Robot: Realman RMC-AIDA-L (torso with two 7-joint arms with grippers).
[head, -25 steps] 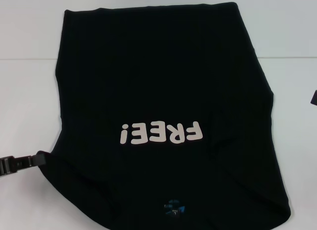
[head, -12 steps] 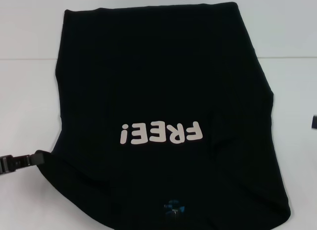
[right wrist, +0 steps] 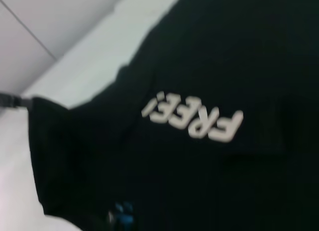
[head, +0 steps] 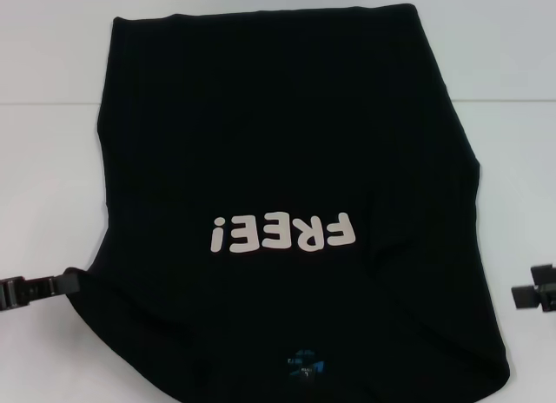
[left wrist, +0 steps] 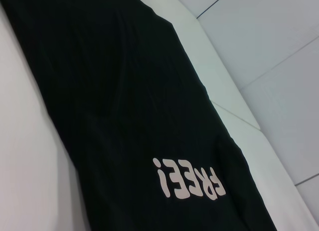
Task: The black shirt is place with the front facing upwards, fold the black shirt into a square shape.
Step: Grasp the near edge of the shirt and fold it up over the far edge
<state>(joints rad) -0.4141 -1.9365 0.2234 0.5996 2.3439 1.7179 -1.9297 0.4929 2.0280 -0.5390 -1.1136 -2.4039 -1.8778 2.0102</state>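
Shirt point(head: 287, 160): black, spread front-up on the white table point(head: 43, 177), with the pale "FREE!" lettering point(head: 283, 234) reading upside down in the head view and the small blue neck label point(head: 306, 363) on the edge nearest the robot. Both sleeves appear folded in, since the outline shows only a broad panel with slightly sloped sides. The cloth lies mostly flat, with soft creases near the collar end.

Left gripper point(head: 71, 280): low over the table at the shirt's left edge, level with a point just below the lettering. Its tip meets the shirt's edge, where a small fold of cloth is drawn out toward it. The right wrist view shows that corner of cloth lifted slightly and pulled to a point against the gripper tip point(right wrist: 22, 101). Fingers appear closed on that edge of the shirt. The lettering sits inward from this gripper, toward the middle of the cloth.

Right gripper point(head: 537, 292): only partly in view at the frame border, over bare table just beside the shirt's right edge and apart from it. Its fingers are spread.

Left wrist view: shirt and lettering point(left wrist: 188, 178) only, no fingers visible.
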